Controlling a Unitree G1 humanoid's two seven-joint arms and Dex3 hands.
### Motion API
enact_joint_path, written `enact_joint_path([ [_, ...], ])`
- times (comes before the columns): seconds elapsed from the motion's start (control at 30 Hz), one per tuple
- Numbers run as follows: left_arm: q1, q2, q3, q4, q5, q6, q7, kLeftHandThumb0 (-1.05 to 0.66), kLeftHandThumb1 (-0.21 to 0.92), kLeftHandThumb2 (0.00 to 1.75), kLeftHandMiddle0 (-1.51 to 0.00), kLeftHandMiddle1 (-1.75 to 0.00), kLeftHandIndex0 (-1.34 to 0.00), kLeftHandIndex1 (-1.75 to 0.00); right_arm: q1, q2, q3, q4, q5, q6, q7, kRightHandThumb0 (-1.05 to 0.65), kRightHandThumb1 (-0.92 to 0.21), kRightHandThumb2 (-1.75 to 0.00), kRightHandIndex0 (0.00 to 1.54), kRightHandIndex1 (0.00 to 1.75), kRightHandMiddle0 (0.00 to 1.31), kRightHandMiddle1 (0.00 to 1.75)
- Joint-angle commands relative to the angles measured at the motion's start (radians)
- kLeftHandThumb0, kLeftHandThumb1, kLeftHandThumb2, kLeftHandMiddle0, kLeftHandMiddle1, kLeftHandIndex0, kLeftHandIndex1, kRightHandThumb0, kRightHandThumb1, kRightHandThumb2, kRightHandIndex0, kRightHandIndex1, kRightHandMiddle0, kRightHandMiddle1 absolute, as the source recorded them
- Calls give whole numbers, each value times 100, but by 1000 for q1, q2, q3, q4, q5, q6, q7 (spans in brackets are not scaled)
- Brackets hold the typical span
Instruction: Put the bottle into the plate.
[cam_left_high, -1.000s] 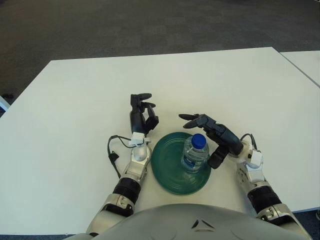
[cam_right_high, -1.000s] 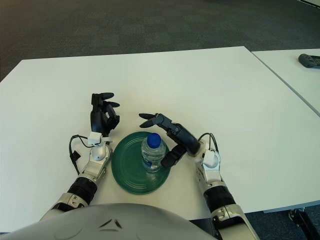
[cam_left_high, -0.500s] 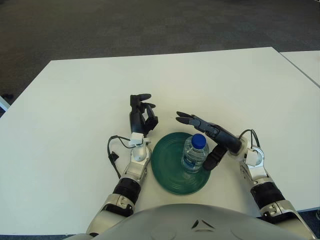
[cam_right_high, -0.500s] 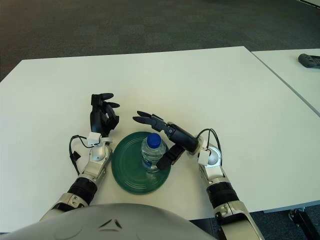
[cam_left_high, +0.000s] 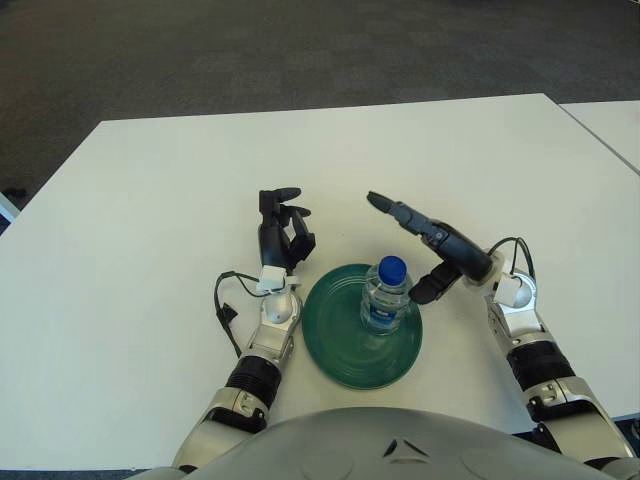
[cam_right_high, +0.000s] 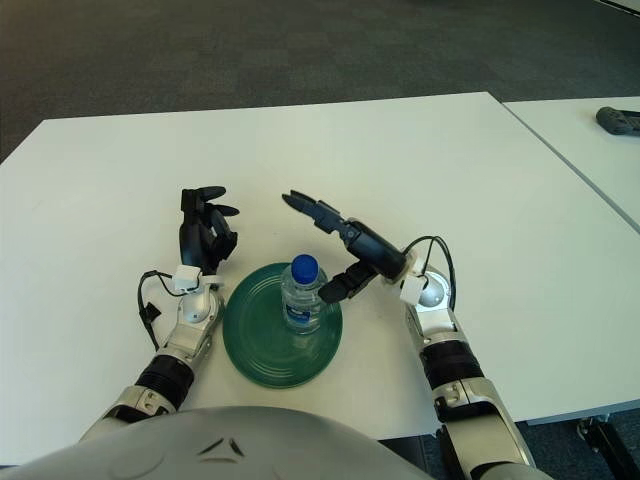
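Clear plastic bottle (cam_left_high: 385, 296) with blue cap, standing upright on green plate (cam_left_high: 340, 355), right of the plate's centre, in the lower middle of the frame. Plate flat on white table (cam_left_high: 150, 200), just ahead of the robot's grey torso at the bottom edge. Right hand (cam_left_high: 437, 253) just right of the bottle and above the plate's right rim, fingers spread wide: long fingers (cam_left_high: 395, 210) stretched toward the upper left, past the bottle's cap, thumb pointing down-left toward the bottle's side without touching it; nothing held, no clear gap between hand and bottle. Right forearm running down to the lower right corner, with a black cable looped at the wrist. Left hand (cam_left_high: 282, 228) left of centre, just beyond the plate's upper-left rim, dark fingers loosely curled and pointing up the frame, nothing in them. Black cable (cam_left_high: 225, 310) looping on the table beside the left wrist. Second white table at the right edge, with a dark object (cam_right_high: 620, 120) at the upper right in the right eye view. Dark carpet across the top.
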Motion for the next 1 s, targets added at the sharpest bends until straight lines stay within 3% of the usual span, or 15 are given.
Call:
enact_joint_path([
  [0.0, -21, -106, 16, 24, 14, -12, 14, -94, 92, 91, -36, -168, -8, -163, -99, 24, -25, 142, 43, -14, 4, -105, -92, -60, 0, 0, 0, 0],
  [0.2, -12, -99, 16, 13, -6, -25, -8, -94, 92, 89, -33, -167, -10, -164, -162, 17, -49, 281, 66, 54, 43, -105, -92, -68, 0, 0, 0, 0],
  [0.4, 15, -91, 12, -17, -22, -16, -30, -93, 92, 89, -32, -166, -11, -165, -175, -9, -75, 310, 68, 81, 64, -105, -92, -69, 0, 0, 5, 3],
  [0.57, 55, -77, 23, -65, -31, 1, -53, -94, 92, 88, -34, -167, -12, -166, -187, 0, -93, 346, 94, 181, 106, -105, -92, -65, 0, 0, 7, 7],
  [0.97, 97, -65, 49, -110, -49, 5, -93, -97, 92, 86, -36, -168, -19, -167, -151, 51, -120, 342, 83, 247, 70, -102, -92, -61, 10, 3, 0, 43],
])
